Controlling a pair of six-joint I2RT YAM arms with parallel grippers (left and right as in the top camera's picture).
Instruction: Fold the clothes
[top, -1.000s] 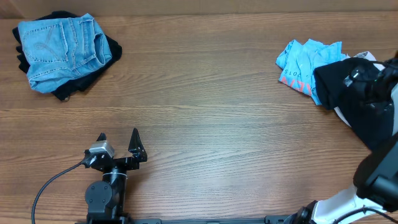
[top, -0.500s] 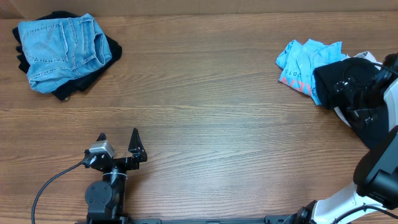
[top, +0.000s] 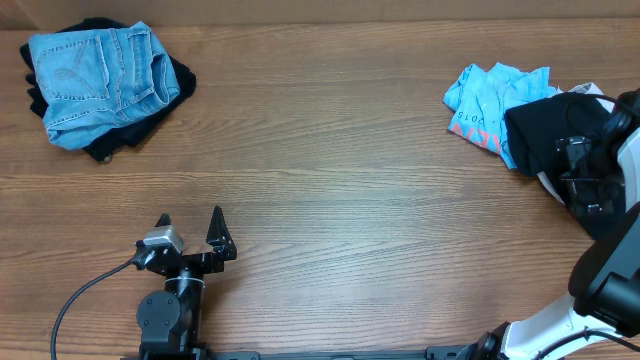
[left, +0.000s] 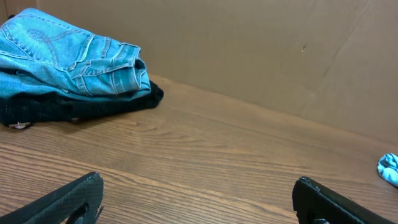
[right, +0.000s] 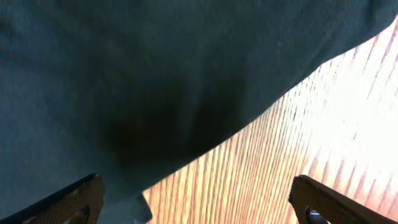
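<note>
A wooden table (top: 330, 170) with brown grain running side to side fills the overhead view. Along its far edge stands a plain tan cardboard wall (left: 249, 50), matte and marked by faint creases. The light there is soft and even. In the right wrist view the wood glares nearly white toward the right edge.

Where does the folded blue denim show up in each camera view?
Overhead: the blue denim lies in the top-left corner of the table.
Left wrist: it sits in the upper left of the picture.
Right wrist: not in it; only dark fabric over the table shows.
Shared landmark: the black piece under the denim, seen in the overhead and left wrist views.
</note>
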